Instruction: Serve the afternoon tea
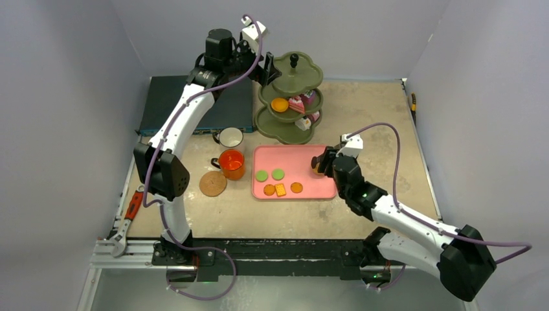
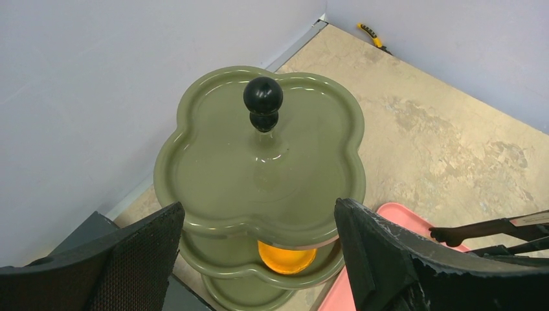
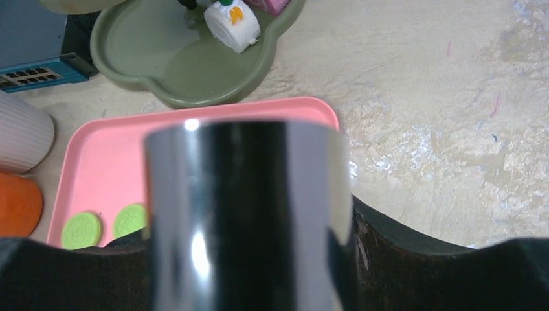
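The olive-green three-tier stand (image 1: 289,97) stands at the far middle of the bench (image 1: 388,129), and our left gripper (image 2: 259,206) hangs near its top tier, jaws released. Nearer us lies a pink tray (image 1: 291,159), where our right gripper (image 1: 319,162) has its jaws clasped on a glossy dark cylinder (image 3: 249,214). The bench is mottled beige, enclosed by plain grey walls (image 1: 65,65).

We log finishes | stand (image 2: 259,168): smooth, glossy olive, with a shiny black knob (image 2: 263,96) | tray (image 3: 123,162): matt pink, plastic-looking | table (image 3: 440,97): rough, mottled, stone-like | coaster (image 1: 213,183): grainy cork | white mug (image 3: 22,133): matt, finely ribbed | cylinder (image 3: 249,214) — polished metal, mirror-bright | left finger pads (image 2: 149,249) — black, coarse, pitted
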Robot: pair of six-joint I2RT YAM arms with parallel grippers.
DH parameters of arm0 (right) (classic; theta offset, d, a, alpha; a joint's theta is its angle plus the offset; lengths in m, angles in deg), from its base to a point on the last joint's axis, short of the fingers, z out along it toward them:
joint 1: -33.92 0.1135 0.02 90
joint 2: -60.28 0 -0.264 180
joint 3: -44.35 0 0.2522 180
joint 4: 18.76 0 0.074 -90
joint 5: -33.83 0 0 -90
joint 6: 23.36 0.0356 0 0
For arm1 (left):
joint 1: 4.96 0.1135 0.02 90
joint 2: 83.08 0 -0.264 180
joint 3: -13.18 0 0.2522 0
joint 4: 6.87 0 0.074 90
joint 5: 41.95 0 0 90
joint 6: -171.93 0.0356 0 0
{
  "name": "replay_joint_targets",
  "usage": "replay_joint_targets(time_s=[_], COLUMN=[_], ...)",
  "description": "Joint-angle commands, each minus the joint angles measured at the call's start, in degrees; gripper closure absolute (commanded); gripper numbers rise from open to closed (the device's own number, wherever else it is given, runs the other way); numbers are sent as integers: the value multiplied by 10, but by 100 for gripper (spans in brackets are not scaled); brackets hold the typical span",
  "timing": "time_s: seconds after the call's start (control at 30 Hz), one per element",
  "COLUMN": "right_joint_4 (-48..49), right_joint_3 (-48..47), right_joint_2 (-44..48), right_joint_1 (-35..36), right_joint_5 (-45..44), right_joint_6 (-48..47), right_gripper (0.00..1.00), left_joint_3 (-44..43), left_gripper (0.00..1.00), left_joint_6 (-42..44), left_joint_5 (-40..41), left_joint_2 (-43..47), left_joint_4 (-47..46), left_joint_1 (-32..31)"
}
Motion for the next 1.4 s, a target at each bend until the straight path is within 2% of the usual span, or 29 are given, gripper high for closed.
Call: replay_joint_targets(time_s=[0.0, 0.37, 0.47, 0.63, 0.77, 0.9, 1.2, 1.37], right_joint_4=[30, 36, 34, 53, 96, 165, 344, 384], right_joint_3=[6, 8, 5, -4, -29, -65, -147, -173], right_joint_2=[-7, -21, -19, 0, -7, -58, -244, -308], right_joint_1=[1, 1, 3, 5, 6, 7, 6, 6], right_joint_5=[15, 25, 16, 5, 9, 14, 4, -2], right_joint_6=[10, 4, 1, -18, -48, -71, -100, -99], right_gripper=[39, 39, 44, 58, 59, 59, 58, 58], left_joint_3=[3, 1, 1, 3, 5, 5, 5, 7], left_gripper=[14, 14, 14, 14, 14, 14, 14, 14], left_joint_6=[-5, -7, -9, -11, -11, -12, -7, 3], left_joint_5=[-11, -11, -10, -9, -8, -8, -10, -10], left_joint_2=[30, 30, 30, 29, 28, 29, 32, 33], left_joint_4=[-7, -10, -11, -12, -13, -14, -10, -6], left_joint_1=[4, 4, 4, 4, 4, 4, 4, 4])
